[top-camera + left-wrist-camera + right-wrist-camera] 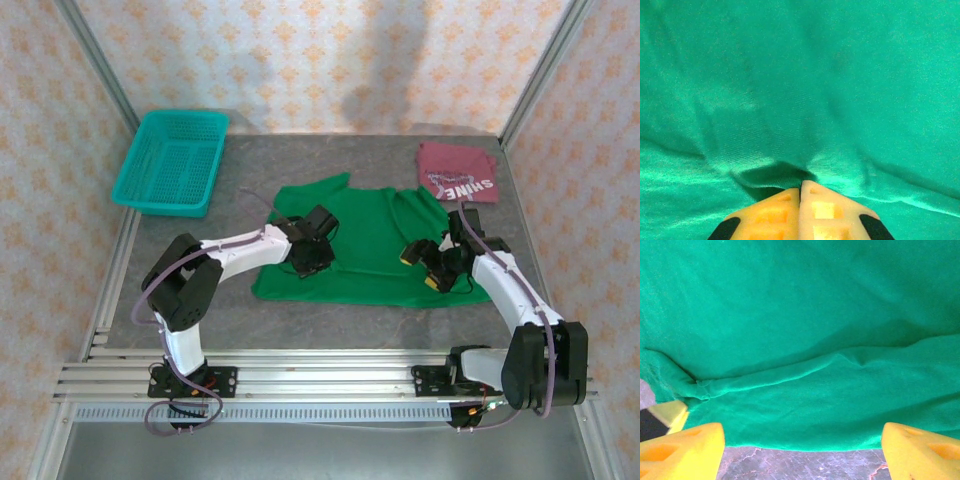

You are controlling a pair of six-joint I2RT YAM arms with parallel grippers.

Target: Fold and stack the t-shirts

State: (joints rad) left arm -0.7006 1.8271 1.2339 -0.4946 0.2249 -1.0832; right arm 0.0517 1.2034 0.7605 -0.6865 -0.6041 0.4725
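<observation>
The left arm (235, 248) is stretched low from the near-left corner of the worktop toward its middle. The left pincer (800, 192) is pointed downward and pressed shut, tips together, on a fold of the green shirt (790, 100). The right arm (505, 282) is bent inward from the near-right corner. The right pincer (802, 439) is held low, jaws spread wide.

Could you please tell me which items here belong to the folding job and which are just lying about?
Belong to the job:
- green t-shirt, spread mid-table
- maroon t-shirt, far right corner

Just lying about:
- teal basket, far left corner
</observation>
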